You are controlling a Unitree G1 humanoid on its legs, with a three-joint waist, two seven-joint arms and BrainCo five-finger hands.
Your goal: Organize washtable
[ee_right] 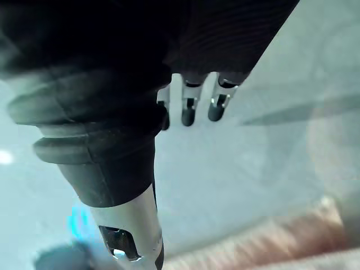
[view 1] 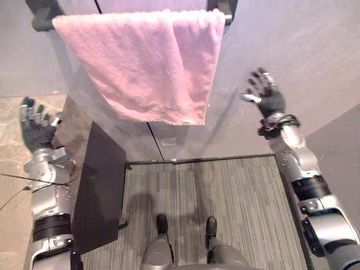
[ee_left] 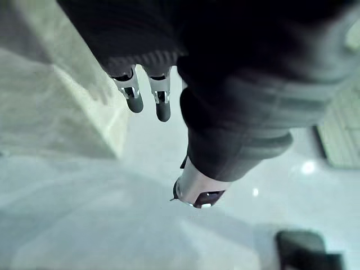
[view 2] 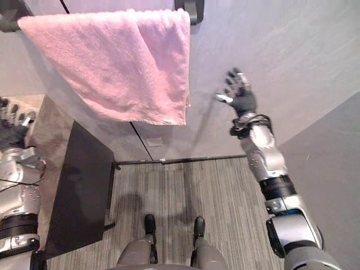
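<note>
A pink towel hangs folded over a dark rail on the grey wall, its lower edge slanting down to the right. My right hand is raised to the right of the towel, apart from it, fingers spread and holding nothing. At the far left my left hand is lifted beside the wall's corner, fingers straight and empty. In the right wrist view the towel shows pink past the fingers. The left wrist view shows straight fingers before a pale wall.
A dark flat panel stands on edge at the left, below the towel. Grey striped carpet covers the floor up to the wall's base. A tan surface lies at the far left.
</note>
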